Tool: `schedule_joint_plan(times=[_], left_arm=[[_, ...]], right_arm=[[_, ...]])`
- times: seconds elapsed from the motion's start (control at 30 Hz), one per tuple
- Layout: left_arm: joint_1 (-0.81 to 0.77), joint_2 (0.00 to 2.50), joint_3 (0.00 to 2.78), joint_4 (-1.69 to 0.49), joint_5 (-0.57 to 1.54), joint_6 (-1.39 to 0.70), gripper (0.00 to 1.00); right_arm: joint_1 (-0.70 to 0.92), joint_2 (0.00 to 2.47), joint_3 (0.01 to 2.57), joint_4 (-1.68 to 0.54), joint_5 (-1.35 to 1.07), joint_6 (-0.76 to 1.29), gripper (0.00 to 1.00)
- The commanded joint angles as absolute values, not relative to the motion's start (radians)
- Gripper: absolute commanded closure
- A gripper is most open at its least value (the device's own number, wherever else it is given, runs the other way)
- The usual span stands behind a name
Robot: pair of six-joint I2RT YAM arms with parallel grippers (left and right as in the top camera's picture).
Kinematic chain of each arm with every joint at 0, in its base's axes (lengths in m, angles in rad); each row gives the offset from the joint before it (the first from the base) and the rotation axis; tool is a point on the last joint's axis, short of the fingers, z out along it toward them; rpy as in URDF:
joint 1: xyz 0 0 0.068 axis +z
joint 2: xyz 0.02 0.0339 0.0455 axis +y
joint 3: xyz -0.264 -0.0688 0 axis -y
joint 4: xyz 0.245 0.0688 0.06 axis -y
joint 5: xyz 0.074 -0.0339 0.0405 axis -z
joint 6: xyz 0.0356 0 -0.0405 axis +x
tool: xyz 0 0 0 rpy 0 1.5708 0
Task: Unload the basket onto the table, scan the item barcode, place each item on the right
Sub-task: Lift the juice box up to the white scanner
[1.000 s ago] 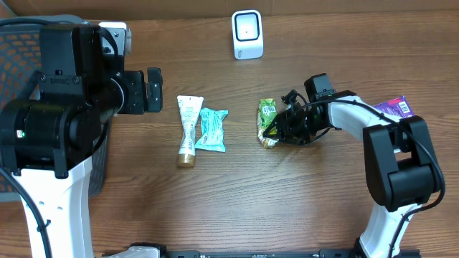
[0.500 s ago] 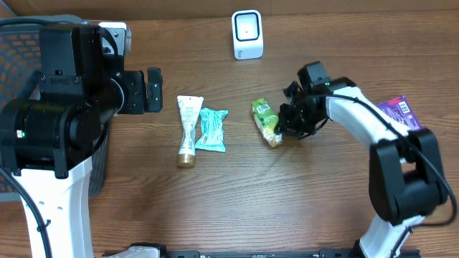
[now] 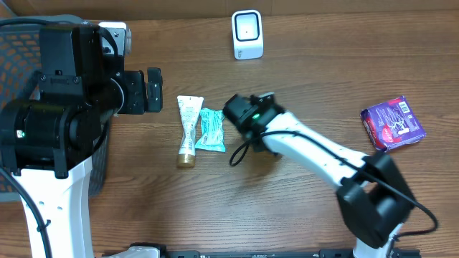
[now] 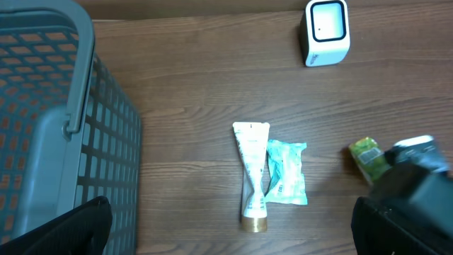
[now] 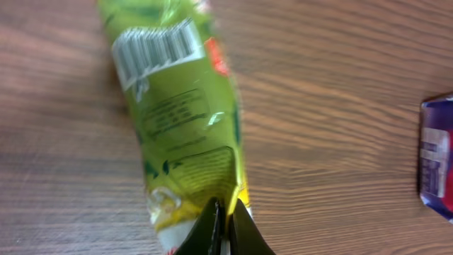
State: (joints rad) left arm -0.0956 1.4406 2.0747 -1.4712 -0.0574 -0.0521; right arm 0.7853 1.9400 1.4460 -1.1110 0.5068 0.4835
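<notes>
On the left, beside the grey basket [image 4: 42,142], the left gripper [image 3: 153,90] is hanging with its jaws spread wide and empty. Just right of the white tube [image 3: 188,130] and teal packet [image 3: 211,129] lying on the wooden surface [image 3: 301,208], the right gripper [image 5: 225,221] is pinching its jaws tight on the edge of the green snack packet [image 5: 177,120], barcode side showing. A purple packet [image 3: 393,123] is sitting far right.

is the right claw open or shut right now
Shut. In the right wrist view the right claw has its tips pressed together, pinching the edge of the green packet.
</notes>
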Motion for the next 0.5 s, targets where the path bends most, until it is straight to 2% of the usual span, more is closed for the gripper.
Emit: schedule_joint_plan(times=[0.0,0.13,0.17,0.27,0.47], left_arm=[[-0.088,1.440,2.083,-1.470,-0.060,-0.044,0.00],[-0.088,1.440,2.083,-1.470,-0.060,-0.044,0.00],[-0.088,1.440,2.083,-1.470,-0.059,-0.044,0.00],[-0.088,1.440,2.083,-1.470,-0.060,-0.044,0.00],[-0.088,1.440,2.083,-1.470,-0.060,-0.044,0.00]], right_arm=[[0.863,1.988,1.439,-1.094,0.538,0.497,0.95],[0.920,1.994,1.439,-1.055,0.537,0.463,0.85],[0.933,1.994,1.439,-1.045,0.530,0.464,0.69],[0.930,1.994,1.439,-1.018,0.432,0.466,0.43],[0.813,1.944,1.507,-1.028,0.208,0.459,0.30]])
